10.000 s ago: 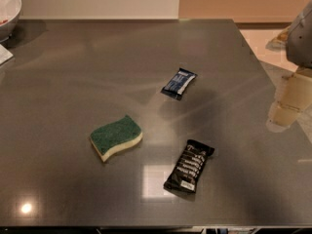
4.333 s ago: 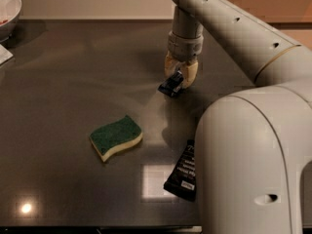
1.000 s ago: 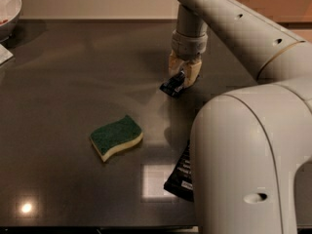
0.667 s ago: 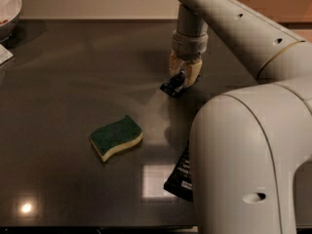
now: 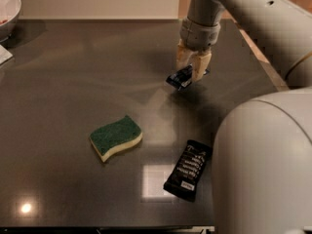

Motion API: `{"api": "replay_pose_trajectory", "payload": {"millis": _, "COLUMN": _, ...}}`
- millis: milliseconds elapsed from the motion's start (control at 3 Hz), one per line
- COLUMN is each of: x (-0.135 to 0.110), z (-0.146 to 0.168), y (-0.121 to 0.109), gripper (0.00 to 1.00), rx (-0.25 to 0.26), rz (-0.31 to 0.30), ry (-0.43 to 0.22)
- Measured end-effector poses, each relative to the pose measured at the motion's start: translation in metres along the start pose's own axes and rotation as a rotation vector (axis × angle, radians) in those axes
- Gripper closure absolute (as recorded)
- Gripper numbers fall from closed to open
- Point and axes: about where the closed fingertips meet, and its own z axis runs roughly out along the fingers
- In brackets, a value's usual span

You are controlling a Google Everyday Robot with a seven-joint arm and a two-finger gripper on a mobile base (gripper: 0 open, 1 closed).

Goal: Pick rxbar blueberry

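Dark steel table (image 5: 73,82) below me: my claw (image 5: 191,73) is far right, clenched on the rxbar (image 5: 178,78), which sits tilted between my fingers. Sponge (image 5: 116,137) near left, black wrapper (image 5: 188,170) near right.

We're looking at a dark desk (image 5: 73,82) that's smooth and semi-glossy, with lamp glare bouncing off it. The gripper (image 5: 191,71), over the desk's far right part, has matt cream fingers (image 5: 202,65) pinching the bar (image 5: 178,78), whose blue wrapper looks shiny. Sponge (image 5: 116,136): rough green top, soft pale foam below. The black wrapper (image 5: 187,170) is glossy film. The arm (image 5: 253,13) shell is smooth, matt and off-white.
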Motion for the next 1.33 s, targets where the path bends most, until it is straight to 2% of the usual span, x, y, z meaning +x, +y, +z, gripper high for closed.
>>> {"api": "replay_pose_trajectory", "payload": {"millis": 333, "x": -0.023, "z": -0.111, "y": 0.015, "gripper": 1.0, "rx": 0.212, "rz": 0.009, "ry": 0.024}}
{"api": "replay_pose_trajectory", "payload": {"millis": 667, "x": -0.036, "z": -0.167, "y": 0.023, "gripper": 1.0, "rx": 0.318, "rz": 0.014, "ry": 0.028}}
{"api": "replay_pose_trajectory", "payload": {"millis": 1333, "x": -0.033, "z": -0.172, "y": 0.005, "gripper": 1.0, "rx": 0.381, "rz": 0.011, "ry": 0.043}}
